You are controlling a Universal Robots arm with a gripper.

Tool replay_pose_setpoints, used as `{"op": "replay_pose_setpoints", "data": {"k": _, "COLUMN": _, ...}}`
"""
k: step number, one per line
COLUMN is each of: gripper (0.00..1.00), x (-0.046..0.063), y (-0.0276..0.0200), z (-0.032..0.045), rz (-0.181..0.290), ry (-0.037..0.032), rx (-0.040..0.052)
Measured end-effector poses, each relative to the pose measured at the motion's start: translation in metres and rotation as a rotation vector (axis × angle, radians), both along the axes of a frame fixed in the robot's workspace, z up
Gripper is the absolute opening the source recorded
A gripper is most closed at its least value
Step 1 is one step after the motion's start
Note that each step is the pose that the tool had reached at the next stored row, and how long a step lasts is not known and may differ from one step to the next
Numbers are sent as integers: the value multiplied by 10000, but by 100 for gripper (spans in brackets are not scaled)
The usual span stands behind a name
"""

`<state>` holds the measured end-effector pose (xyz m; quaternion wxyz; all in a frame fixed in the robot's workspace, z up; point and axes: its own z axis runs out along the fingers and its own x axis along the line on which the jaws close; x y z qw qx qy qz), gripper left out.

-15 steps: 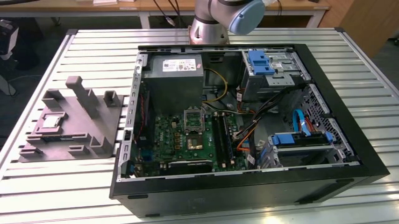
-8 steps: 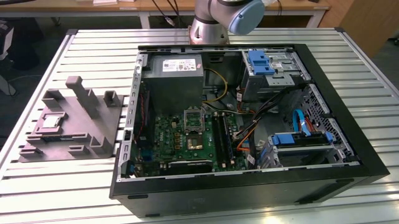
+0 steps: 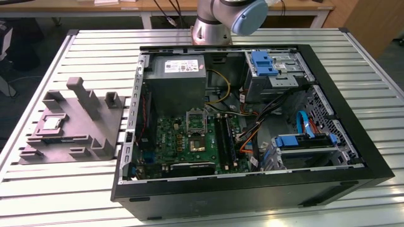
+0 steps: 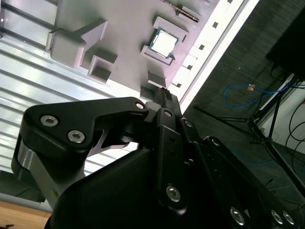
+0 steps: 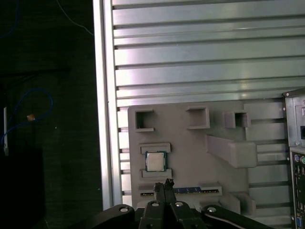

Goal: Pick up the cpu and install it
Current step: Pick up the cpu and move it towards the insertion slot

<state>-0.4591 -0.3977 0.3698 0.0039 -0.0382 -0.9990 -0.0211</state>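
Exterior view, table: a ribbed silvery aluminium table (image 3: 63,189) carries a grey moulded plastic tray (image 3: 75,135) near its edge on the exterior view's left. An open black computer case (image 3: 252,189) sits just beside the tray, on the exterior view's right.
Arm: the grey-and-blue lower joint of the robot arm (image 3: 221,19) stands at the table's far edge, behind the case.
Cpu: the small, flat, square cpu with a pale silvery metal top (image 5: 155,162) lies level in a square pocket of the tray, close to the tray's edge farthest from the case.
Claw: the black two-finger gripper (image 5: 163,185) hangs above the tray, its fingertips pressed together with nothing between them. In both wrist views the tips appear just beside the cpu and apart from it.
Tray: raised blocks and open square pockets are spread across it. A thin bluish strip (image 5: 186,190) lies in a slot next to the cpu's pocket.
Case: a green circuit board (image 3: 180,142) covers the floor. On it are the empty cpu socket (image 3: 197,145) and, right behind it, its raised open silver frame. A large grey metal box (image 3: 177,71) fills the corner towards the arm, and blue plastic drive brackets (image 3: 264,64) sit along the opposite side.
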Motion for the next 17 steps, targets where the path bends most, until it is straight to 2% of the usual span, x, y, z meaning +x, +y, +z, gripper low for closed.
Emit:
{"op": "replay_pose_setpoints", "data": {"k": 6, "gripper": 11, "x": -3, "y": 0, "z": 0, "rz": 0, "ry": 0, "rx": 0}}
{"op": "replay_pose_setpoints", "data": {"k": 9, "gripper": 29, "x": -5, "y": 0, "z": 0, "rz": 1, "ry": 0, "rx": 0}}
{"op": "replay_pose_setpoints", "data": {"k": 10, "gripper": 29, "x": -5, "y": 0, "z": 0, "rz": 0, "ry": 1, "rx": 0}}
{"op": "replay_pose_setpoints", "data": {"k": 12, "gripper": 41, "x": -6, "y": 0, "z": 0, "rz": 1, "ry": 0, "rx": 0}}
{"op": "replay_pose_setpoints", "data": {"k": 13, "gripper": 41, "x": -7, "y": 0, "z": 0, "rz": 1, "ry": 0, "rx": 0}}
{"op": "replay_pose_setpoints", "data": {"k": 15, "gripper": 53, "x": -8, "y": 0, "z": 0, "rz": 0, "ry": 0, "rx": 0}}
{"op": "replay_pose_setpoints", "data": {"k": 16, "gripper": 53, "x": -9, "y": 0, "z": 0, "rz": 1, "ry": 0, "rx": 0}}
{"op": "replay_pose_setpoints", "data": {"k": 17, "gripper": 58, "x": -9, "y": 0, "z": 0, "rz": 0, "ry": 0, "rx": 0}}
